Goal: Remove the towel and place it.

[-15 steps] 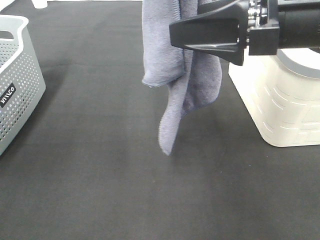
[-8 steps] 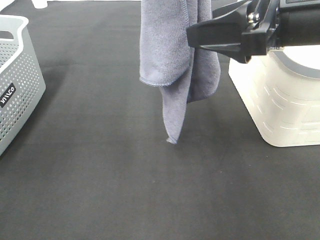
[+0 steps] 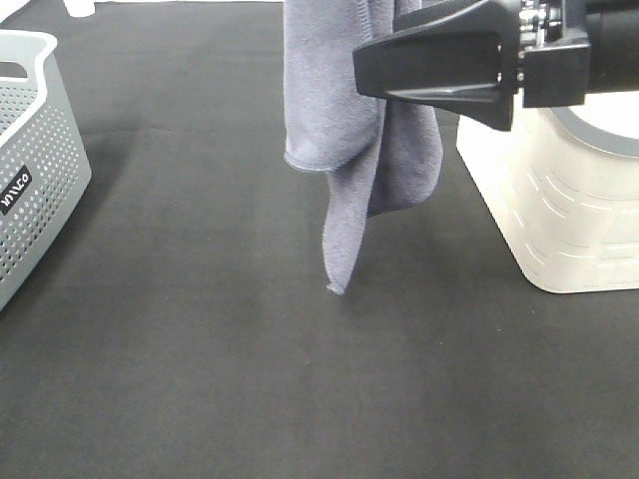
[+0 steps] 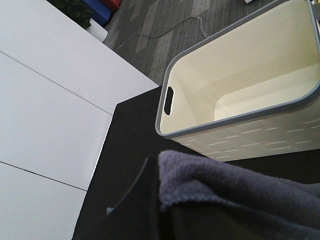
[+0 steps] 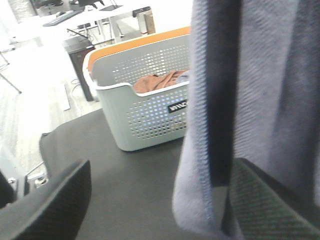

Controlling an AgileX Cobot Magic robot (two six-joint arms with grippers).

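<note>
Exterior high view: the square grey-blue microfibre towel (image 3: 334, 100) hangs at 12 o'clock, its top cut off by the frame and its folds falling to a narrow lowest tip just above the black desk (image 3: 200, 379); whether that tip touches the desk I cannot tell. The black right tool (image 3: 384, 50) reaches in from 2 o'clock and overlaps the towel's near side. A cream plastic basket with a grey rim (image 3: 559, 220) stands at 3 o'clock and a grey perforated plastic basket (image 3: 35, 170) at 9 o'clock, both well apart from the towel. The right wrist view shows that tool released, its two dark fingers (image 5: 55, 200) spread wide with the towel hanging between them, nearer one finger. There the grey basket holds a crumpled rust-orange cloth (image 5: 160, 82). In the left wrist view the towel lies bunched close to the lens; the left tool is shut.
</note>
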